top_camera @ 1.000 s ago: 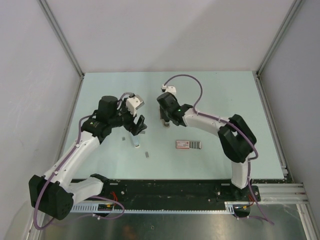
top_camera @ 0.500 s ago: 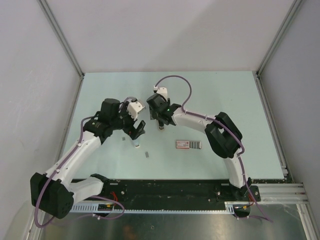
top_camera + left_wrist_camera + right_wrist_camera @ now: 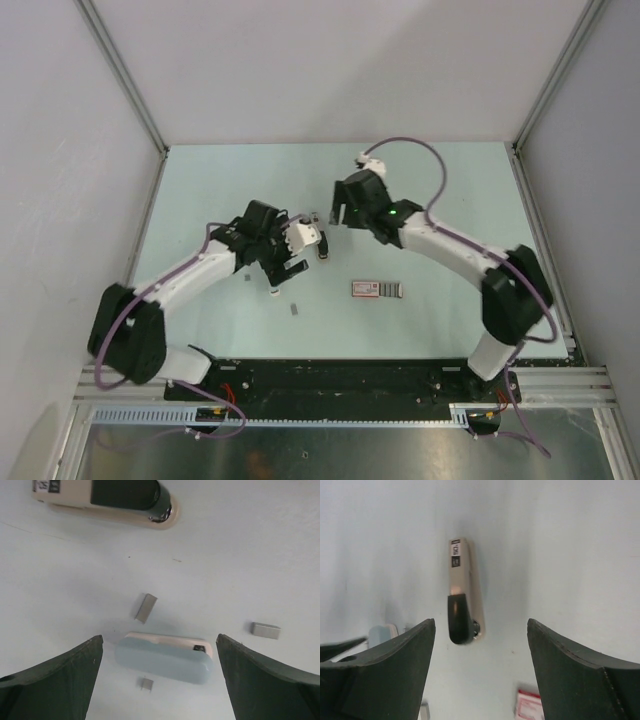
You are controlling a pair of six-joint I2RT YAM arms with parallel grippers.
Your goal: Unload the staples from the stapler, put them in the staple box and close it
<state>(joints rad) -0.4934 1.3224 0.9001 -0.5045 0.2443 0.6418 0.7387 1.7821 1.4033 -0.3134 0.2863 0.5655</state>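
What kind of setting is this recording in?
Probably a lab robot cell: two arms bolted to a rail, a pale green table walled by white panels, and a pale blue stapler with loose staples as props.

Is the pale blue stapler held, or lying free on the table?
Free: the stapler lies on the table; the left hand is open around it, not touching.

Left claw (image 3: 159,640) jaws stand wide; the gap betw. them is taken by the pale blue stapler (image 3: 165,657), w/ loose staples (image 3: 145,607) just above, below and to its right. Beige-black stapler (image 3: 107,500) blocks upper left of that frame; bare worktop (image 3: 260,545) upper right. Right claw (image 3: 480,622) also wide, the beige one nearer its frame-left finger, room frame-right. Top view: both claws crowd centre, red-white box (image 3: 378,290) just below; upper right is free.
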